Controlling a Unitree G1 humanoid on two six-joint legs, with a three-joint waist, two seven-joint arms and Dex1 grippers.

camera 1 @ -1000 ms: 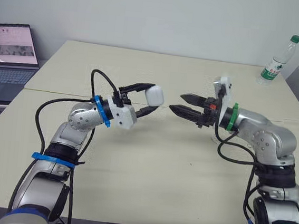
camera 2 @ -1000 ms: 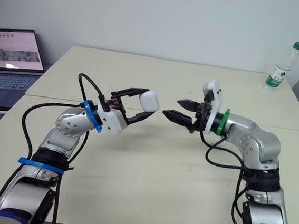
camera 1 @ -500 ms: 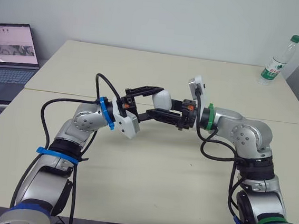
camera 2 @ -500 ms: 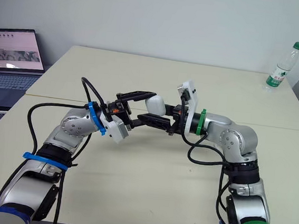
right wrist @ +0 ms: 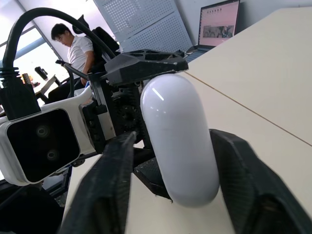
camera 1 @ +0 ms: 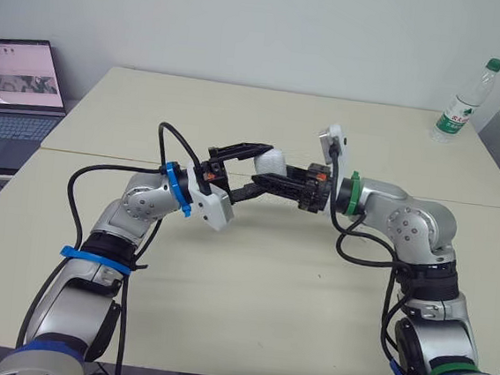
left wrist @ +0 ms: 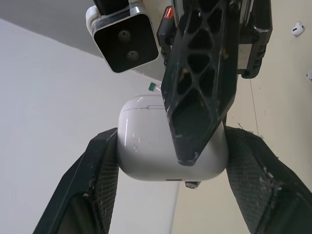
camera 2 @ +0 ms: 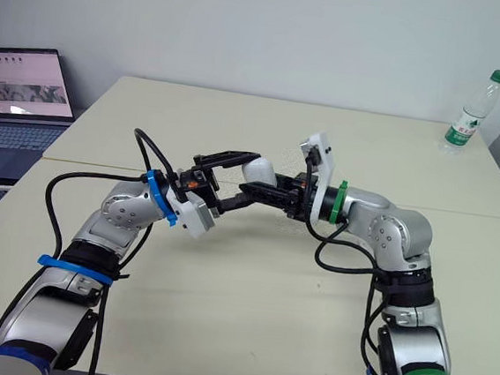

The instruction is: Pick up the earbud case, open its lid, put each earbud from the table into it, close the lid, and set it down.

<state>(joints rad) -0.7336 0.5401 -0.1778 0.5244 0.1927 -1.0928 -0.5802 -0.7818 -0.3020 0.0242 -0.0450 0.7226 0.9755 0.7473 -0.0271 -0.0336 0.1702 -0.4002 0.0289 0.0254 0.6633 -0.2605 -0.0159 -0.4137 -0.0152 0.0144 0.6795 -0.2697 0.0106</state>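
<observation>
We see the white earbud case (left wrist: 141,146) clamped between the left gripper's (left wrist: 171,148) black jaws, its lid closed. The right gripper (left wrist: 190,171) lies across the front of the case, its wrist camera (left wrist: 126,38) facing us. Beyond them, a white earbud (left wrist: 295,28) rests on the desk (left wrist: 282,107).

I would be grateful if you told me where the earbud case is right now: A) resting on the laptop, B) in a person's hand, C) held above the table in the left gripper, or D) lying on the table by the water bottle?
C: the white earbud case sits clamped in the left gripper, raised off the table, with the right gripper up against it.
</observation>
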